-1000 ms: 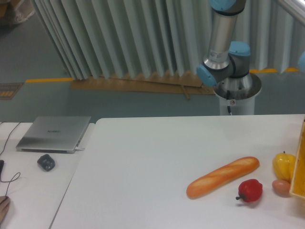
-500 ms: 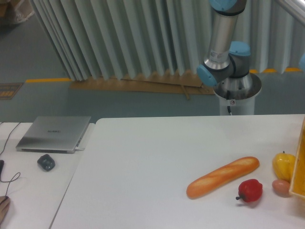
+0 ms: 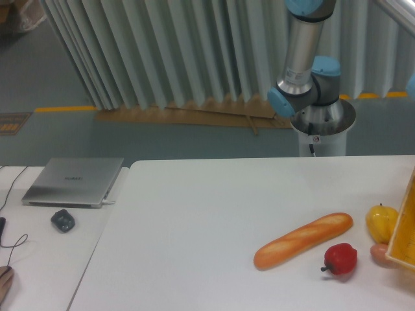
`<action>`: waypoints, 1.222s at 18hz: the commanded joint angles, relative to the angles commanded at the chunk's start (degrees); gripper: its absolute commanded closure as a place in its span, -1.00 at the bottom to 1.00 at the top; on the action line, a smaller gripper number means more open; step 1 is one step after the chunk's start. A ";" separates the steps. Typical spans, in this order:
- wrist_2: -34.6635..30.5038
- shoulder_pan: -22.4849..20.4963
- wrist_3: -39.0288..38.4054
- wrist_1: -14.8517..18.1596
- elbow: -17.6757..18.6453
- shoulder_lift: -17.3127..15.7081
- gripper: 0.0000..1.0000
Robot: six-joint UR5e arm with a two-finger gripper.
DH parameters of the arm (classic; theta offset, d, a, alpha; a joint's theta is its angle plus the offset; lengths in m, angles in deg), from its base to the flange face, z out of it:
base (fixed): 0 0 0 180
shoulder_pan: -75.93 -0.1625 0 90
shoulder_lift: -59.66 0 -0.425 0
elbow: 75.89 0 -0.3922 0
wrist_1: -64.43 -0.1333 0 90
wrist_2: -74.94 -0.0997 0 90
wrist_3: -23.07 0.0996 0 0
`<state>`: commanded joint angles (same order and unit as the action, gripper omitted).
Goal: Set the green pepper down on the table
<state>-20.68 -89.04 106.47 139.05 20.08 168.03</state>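
Note:
The green pepper is out of view. The large white table point(image 3: 194, 220) fills the lower part of the camera view. Only the arm's base and lower links point(image 3: 308, 78) show behind the table's far edge; the gripper itself is outside the frame.
A bread loaf point(image 3: 303, 240), a red pepper point(image 3: 340, 258), a yellow pepper point(image 3: 381, 222) and a brownish egg-like item point(image 3: 380, 253) lie at the right. A yellow box edge point(image 3: 403, 227) cuts in at the right border. A laptop point(image 3: 73, 181) and mouse point(image 3: 63, 220) rest on the lower left desk.
The yellow box edge at the right border has shifted left and tilted, now covering more of the yellow pepper and the egg-like item. The yellow pepper has also shifted slightly left; the rest is still.

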 joint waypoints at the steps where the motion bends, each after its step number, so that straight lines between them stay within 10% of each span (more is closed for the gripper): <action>1: 0.17 -0.09 1.57 -0.17 0.26 0.53 -1.00; 22: 3.16 -4.22 8.79 6.33 -4.48 1.06 -1.00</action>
<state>-17.52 -93.26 115.27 145.38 15.60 169.09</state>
